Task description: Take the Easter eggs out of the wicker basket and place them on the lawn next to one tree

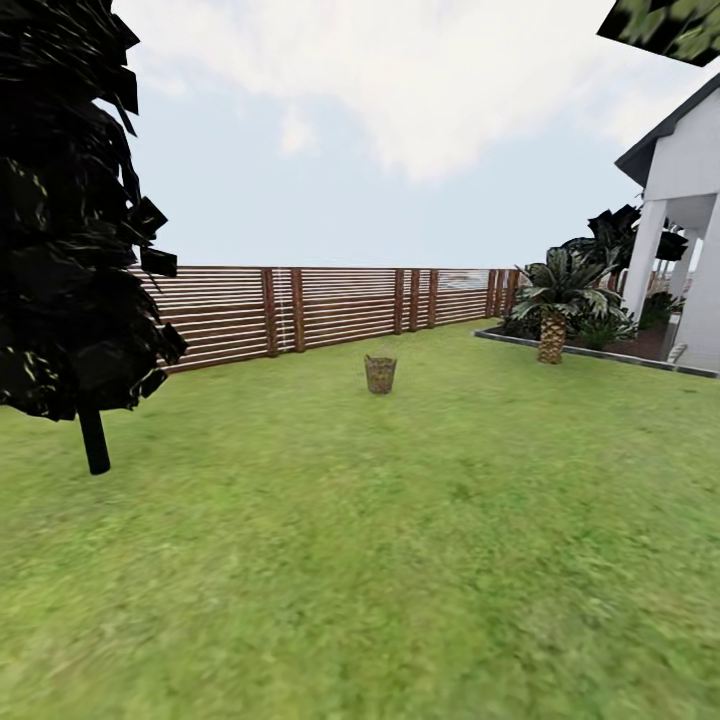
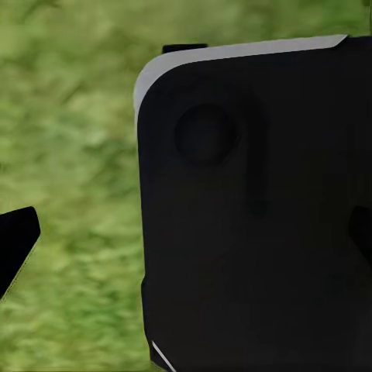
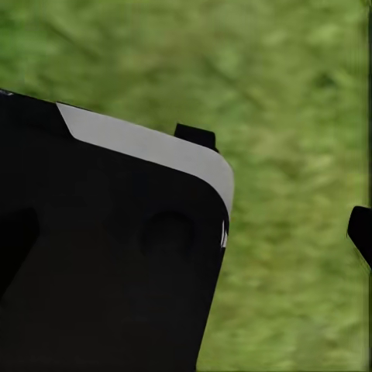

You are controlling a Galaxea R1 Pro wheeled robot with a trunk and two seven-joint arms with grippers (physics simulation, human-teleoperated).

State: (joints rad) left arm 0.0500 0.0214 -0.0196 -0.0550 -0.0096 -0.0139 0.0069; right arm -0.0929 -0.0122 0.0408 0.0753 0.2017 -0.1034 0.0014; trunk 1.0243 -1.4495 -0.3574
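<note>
the left end effector [image 2: 15, 248] and the right end effector [image 3: 360, 232] each show only as two dark fingertips, wide apart at the side edges of their wrist views, above blurred grass and beside a large black body of the robot, so they are both released; nothing appears to be held in them. the wicker basket [image 1: 380, 373] stands upright on the lawn [image 1: 400, 560], far ahead and close to the middle of the head view, in front of the brown slat fence [image 1: 330, 310]. it is too small to see if the eggs are inside. a dark conifer [image 1: 70, 220] stands at the left, well apart from the basket, and a low palm plant [image 1: 553, 300] and the white house [image 1: 685, 200] are at the right. some leaves [image 1: 670, 25] hang at the upper right corner, maybe from a broad tree. i judge the step in hand is the approach: the robot is on its way over the grass toward the basket, and no egg is taken out yet. the next move calls for driving closer until the basket is in reach of an arm, then looking down into it.
</note>
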